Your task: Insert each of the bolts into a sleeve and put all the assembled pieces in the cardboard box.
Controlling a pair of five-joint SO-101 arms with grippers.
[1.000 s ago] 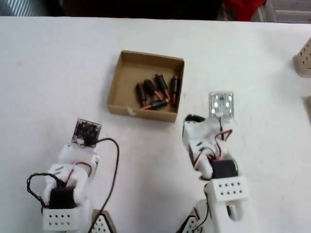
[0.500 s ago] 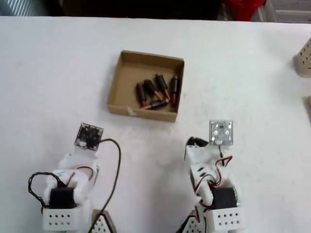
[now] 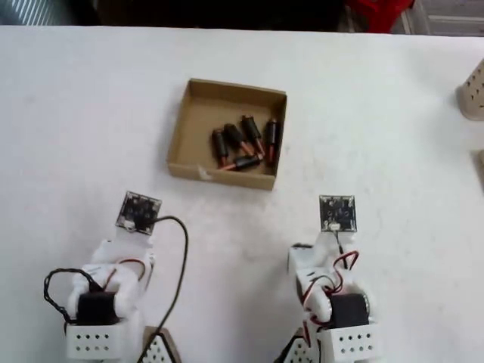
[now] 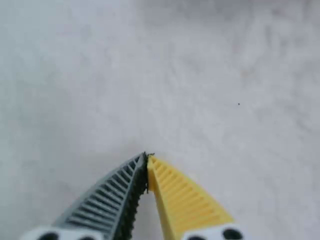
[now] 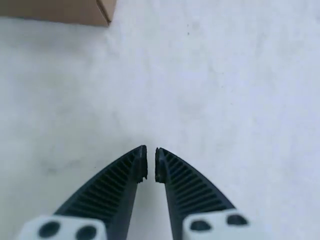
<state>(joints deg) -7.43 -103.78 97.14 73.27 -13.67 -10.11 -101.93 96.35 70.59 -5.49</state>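
The cardboard box (image 3: 187, 134) sits in the middle of the white table and holds several black sleeves with orange-red bolts (image 3: 246, 142) in them. A corner of the box (image 5: 75, 12) shows in the right wrist view. My left gripper (image 4: 147, 159) is shut, grey and yellow fingertips touching, with nothing between them, above bare table. My right gripper (image 5: 150, 162) is shut to a hairline gap and holds nothing. In the high view both arms are pulled back at the near edge, the left arm (image 3: 102, 291) and the right arm (image 3: 333, 291), well short of the box.
A pale perforated object (image 3: 473, 91) stands at the table's right edge. A black cable (image 3: 178, 265) loops beside the left arm. The dark back edge of the table runs along the far side.
The right arm has drawn back from beside the box toward the near edge. The left arm has retreated slightly too.
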